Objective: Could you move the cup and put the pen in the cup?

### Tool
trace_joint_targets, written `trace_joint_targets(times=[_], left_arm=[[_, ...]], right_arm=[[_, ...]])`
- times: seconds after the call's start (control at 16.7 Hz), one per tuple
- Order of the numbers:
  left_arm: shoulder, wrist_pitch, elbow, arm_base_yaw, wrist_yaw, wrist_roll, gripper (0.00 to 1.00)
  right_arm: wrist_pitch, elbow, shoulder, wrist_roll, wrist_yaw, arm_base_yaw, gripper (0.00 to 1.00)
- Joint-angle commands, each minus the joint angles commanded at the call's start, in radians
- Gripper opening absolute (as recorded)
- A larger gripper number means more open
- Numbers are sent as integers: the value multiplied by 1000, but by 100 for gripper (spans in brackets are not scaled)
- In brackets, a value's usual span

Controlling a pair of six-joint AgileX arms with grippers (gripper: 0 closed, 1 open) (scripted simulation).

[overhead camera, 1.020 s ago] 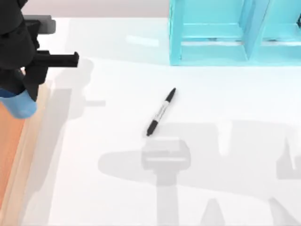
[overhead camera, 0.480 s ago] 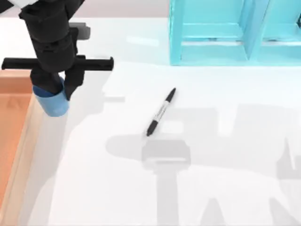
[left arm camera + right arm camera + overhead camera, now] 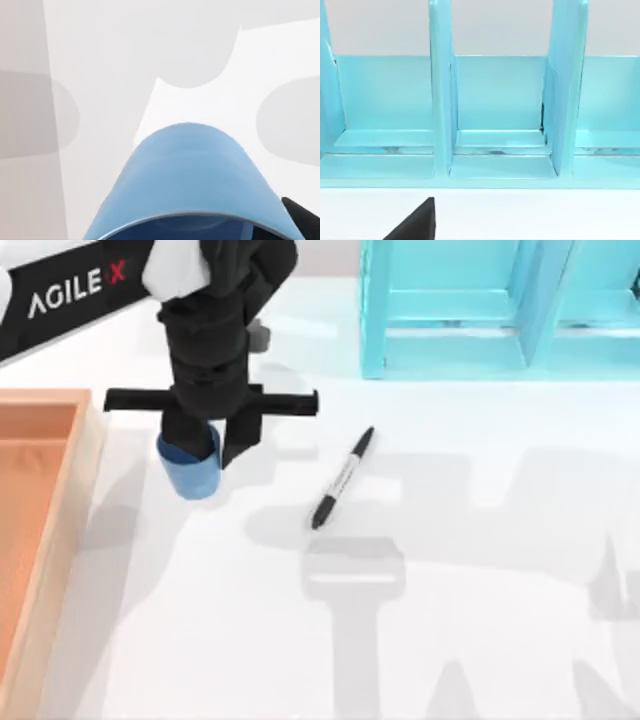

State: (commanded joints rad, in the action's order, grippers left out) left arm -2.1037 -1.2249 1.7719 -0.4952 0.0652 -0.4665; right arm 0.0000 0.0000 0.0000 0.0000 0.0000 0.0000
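My left gripper (image 3: 206, 440) is shut on the blue cup (image 3: 190, 475), holding it by the rim above the white table, left of centre in the top view. From the left wrist view, the cup (image 3: 190, 175) is close up with its open mouth toward the camera, and a dark fingertip (image 3: 301, 216) shows beside it. The pen (image 3: 342, 478), black at both ends with a pale barrel, lies flat and diagonal on the table to the right of the cup, apart from it. A dark part of my right gripper (image 3: 415, 225) shows in the right wrist view, facing the shelf.
A cyan shelf unit (image 3: 500, 310) with upright dividers stands at the back right, seen again as the shelf unit (image 3: 495, 115) in the right wrist view. An orange wooden tray (image 3: 60, 500) sits at the table's left edge. Open white tabletop lies in front of the pen.
My left arm has carried the cup rightward, from over the orange tray at the far left onto the white table, closer to the pen. The pen has not moved.
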Motion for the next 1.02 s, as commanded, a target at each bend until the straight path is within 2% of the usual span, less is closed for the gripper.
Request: trace_joint_targets(times=[0.18,0.54,0.78,1.02], left_arm=[[-3,15,-20,6,-3,3,0],[-21,161,-139,19,-1,19,0],[-21,168,-145,20,0,20,0],[-21,168,-145,20,0,20,30]], right_arm=[[0,0,0,0,0,0,100],[0,0,0,0,0,0,100],[0,0,0,0,0,0,100],[0,0,0,0,0,0,100]])
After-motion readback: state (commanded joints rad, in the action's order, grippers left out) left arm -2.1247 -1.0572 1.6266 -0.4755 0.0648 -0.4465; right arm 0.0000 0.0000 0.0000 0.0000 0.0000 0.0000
